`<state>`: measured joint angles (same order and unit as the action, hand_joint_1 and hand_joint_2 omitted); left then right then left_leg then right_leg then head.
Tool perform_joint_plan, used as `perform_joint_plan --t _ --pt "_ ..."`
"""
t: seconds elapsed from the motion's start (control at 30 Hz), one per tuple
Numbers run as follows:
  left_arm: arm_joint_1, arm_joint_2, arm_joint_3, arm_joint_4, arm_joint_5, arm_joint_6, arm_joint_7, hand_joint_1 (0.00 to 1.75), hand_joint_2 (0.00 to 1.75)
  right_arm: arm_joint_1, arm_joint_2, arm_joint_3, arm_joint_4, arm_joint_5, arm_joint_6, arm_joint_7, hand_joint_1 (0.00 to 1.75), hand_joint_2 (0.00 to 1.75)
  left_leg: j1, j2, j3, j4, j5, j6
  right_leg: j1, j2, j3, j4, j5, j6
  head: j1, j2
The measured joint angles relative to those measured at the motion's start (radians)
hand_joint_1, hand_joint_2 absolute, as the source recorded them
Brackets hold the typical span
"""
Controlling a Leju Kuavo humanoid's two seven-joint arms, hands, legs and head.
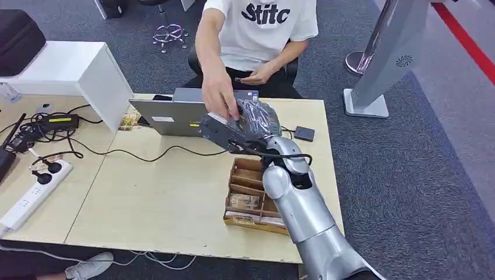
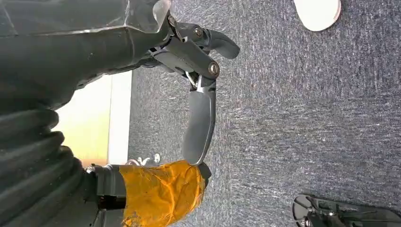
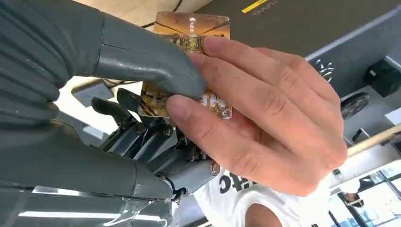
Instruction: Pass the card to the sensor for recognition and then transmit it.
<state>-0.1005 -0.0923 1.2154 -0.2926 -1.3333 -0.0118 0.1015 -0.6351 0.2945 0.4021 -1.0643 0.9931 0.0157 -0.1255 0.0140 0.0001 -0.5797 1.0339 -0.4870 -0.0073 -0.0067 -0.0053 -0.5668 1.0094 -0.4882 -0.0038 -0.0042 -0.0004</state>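
A gold-patterned card (image 3: 194,28) is pinched between the thumb and darker fingers of my right hand (image 3: 142,123). A person's hand (image 3: 265,113) grips the same card from the other side, thumb under it and fingers over it. In the head view my right hand (image 1: 236,125) is raised over the far side of the table, in front of the laptop (image 1: 169,114), with the person's hand (image 1: 219,93) reaching down onto it. A small dark square device (image 1: 304,133) lies on the table just to the right of that hand. My left hand (image 2: 198,118) hangs over grey carpet, fingers apart, holding nothing.
A cardboard box (image 1: 248,192) with compartments sits under my right forearm near the table's (image 1: 146,198) right front. A power strip (image 1: 32,192) and cables lie at the left. The seated person wears a white shirt (image 1: 262,29) behind the table. A grey stand (image 1: 379,64) is at the right.
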Motion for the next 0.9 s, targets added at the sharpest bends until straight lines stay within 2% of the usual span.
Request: perform_joint_plan --t 0.03,0.07,0.1,0.27,0.37,0.47,0.57,0.63,0.7,0.8,0.87,0.9 --pt "0.0 0.0 0.0 0.0 0.0 0.0 0.0 0.0 1.75 -0.001 0.0 -0.011 0.002 -0.01 -0.001 -0.004 1.75 1.75 0.0 0.0 0.0 0.0 0.0 0.0 0.0 0.0 0.0 0.0 0.0 0.0 0.0 0.0" --pt "0.0 0.0 0.0 0.0 0.0 0.0 0.002 0.0 1.75 -0.002 0.0 -0.019 0.005 -0.015 -0.002 -0.009 1.52 1.75 0.0 0.0 0.0 0.0 0.0 0.0 0.0 0.0 0.0 0.0 0.0 0.0 0.0 0.0" --pt "0.0 0.0 0.0 0.0 0.0 0.0 0.003 0.0 1.75 -0.003 0.0 -0.026 0.006 -0.02 -0.003 -0.01 0.0 1.75 0.0 0.0 0.0 0.0 0.0 0.0 0.0 0.0 0.0 0.0 0.0 0.0 0.0 0.0" --pt "0.0 0.0 0.0 0.0 0.002 0.001 0.006 0.0 1.75 0.008 -0.002 -0.078 -0.005 -0.057 -0.022 -0.009 0.0 1.75 0.0 0.0 0.0 0.0 0.0 0.0 0.0 0.0 -0.001 -0.001 0.0 0.0 0.0 0.0" --pt "0.002 0.0 0.0 0.0 0.004 0.002 0.006 0.0 1.75 0.032 -0.006 -0.154 -0.057 -0.11 -0.048 -0.008 0.0 1.75 0.0 0.0 -0.001 0.0 0.0 0.0 0.0 0.0 -0.001 -0.001 0.0 0.0 0.0 0.0" --pt "0.005 0.0 0.0 0.0 0.003 0.002 0.006 0.0 1.75 0.058 -0.011 -0.277 -0.114 -0.276 -0.037 -0.045 0.0 1.75 -0.001 0.0 0.0 0.0 0.0 0.0 0.0 0.0 -0.001 -0.001 0.0 0.001 0.0 0.0" --pt "0.009 0.0 0.0 0.0 0.0 -0.002 0.006 0.0 1.75 0.089 -0.022 -0.436 -0.167 -0.434 -0.021 -0.138 0.0 1.75 -0.001 -0.002 -0.001 0.001 0.0 0.0 0.0 -0.001 0.0 -0.001 0.0 0.001 0.0 0.0" --pt "0.01 0.0 0.0 0.0 0.0 -0.002 0.006 0.0 1.75 0.108 -0.029 -0.525 -0.195 -0.47 0.001 -0.178 0.0 1.75 -0.001 -0.001 -0.001 0.001 0.0 0.001 0.0 -0.001 0.0 -0.001 0.001 0.001 0.0 0.0" --pt "0.01 0.0 0.0 0.0 0.0 -0.002 0.006 0.0 1.75 0.124 -0.034 -0.587 -0.214 -0.474 0.008 -0.188 0.0 1.75 -0.001 0.0 0.0 0.001 -0.001 0.001 0.0 0.0 0.0 -0.001 0.001 0.001 0.0 0.0" --pt "0.008 -0.001 -0.001 0.0 -0.003 -0.002 0.006 0.0 1.75 0.142 -0.034 -0.658 -0.24 -0.552 -0.035 -0.226 0.0 1.75 -0.001 0.0 0.0 0.001 -0.001 0.001 -0.001 0.0 -0.002 -0.001 0.0 0.001 0.0 0.0" --pt "0.009 -0.002 -0.003 0.0 -0.005 -0.001 0.006 0.0 1.75 0.161 -0.051 -0.753 -0.246 -0.684 -0.06 -0.263 0.0 1.75 0.0 -0.003 0.001 0.001 -0.001 0.0 -0.001 -0.002 0.0 -0.002 0.0 0.001 -0.001 0.0" --pt "0.009 -0.003 -0.003 0.0 -0.006 0.0 0.006 0.0 1.75 0.174 -0.066 -0.828 -0.23 -0.753 -0.06 -0.287 0.0 1.75 0.0 -0.006 0.001 0.001 -0.001 0.0 0.0 -0.005 0.001 -0.003 -0.001 0.002 -0.001 0.0"
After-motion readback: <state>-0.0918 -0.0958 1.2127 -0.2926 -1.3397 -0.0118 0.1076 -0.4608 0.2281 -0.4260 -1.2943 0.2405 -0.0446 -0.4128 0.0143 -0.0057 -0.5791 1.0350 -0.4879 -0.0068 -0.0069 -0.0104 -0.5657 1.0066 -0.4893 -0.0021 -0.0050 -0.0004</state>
